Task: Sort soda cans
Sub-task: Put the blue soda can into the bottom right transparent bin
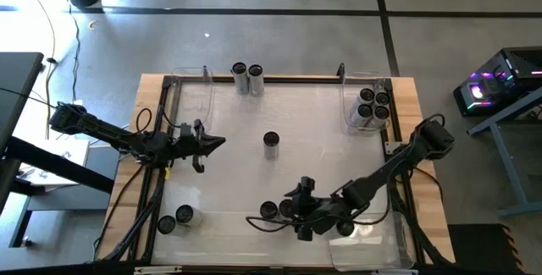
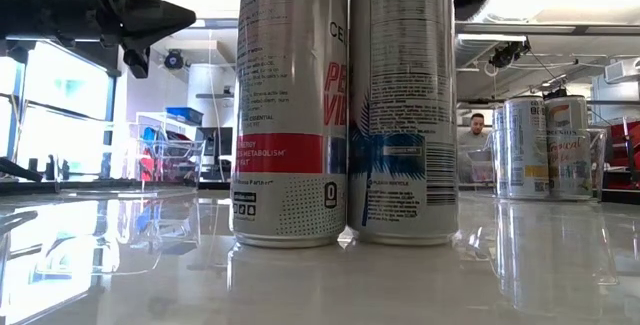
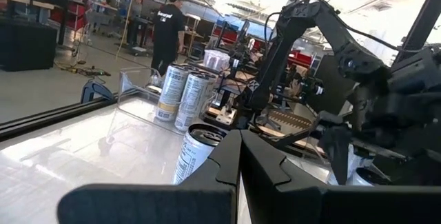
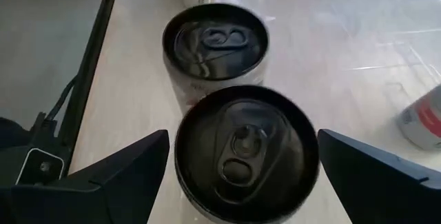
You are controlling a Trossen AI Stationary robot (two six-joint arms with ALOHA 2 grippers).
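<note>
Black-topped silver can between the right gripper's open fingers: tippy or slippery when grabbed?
Probably tippy: the black-topped silver can stands tall and narrow, upright. Likely slippery: smooth metal sides on a glossy table. The right gripper may bump the second can just beyond it.

A: Where do the soda cans sit on the table (image 1: 279, 173)?

B: One stands alone at centre (image 1: 271, 144). Two touch at twelve o'clock (image 1: 247, 78). Four cluster inside the clear bin (image 1: 349, 97) at two o'clock. Two stand at seven o'clock (image 1: 175, 219).

A: And at six o'clock?

B: Two cans stand one behind the other (image 4: 231, 107), the nearer between the spread fingers of the right gripper (image 4: 244, 176)
</note>
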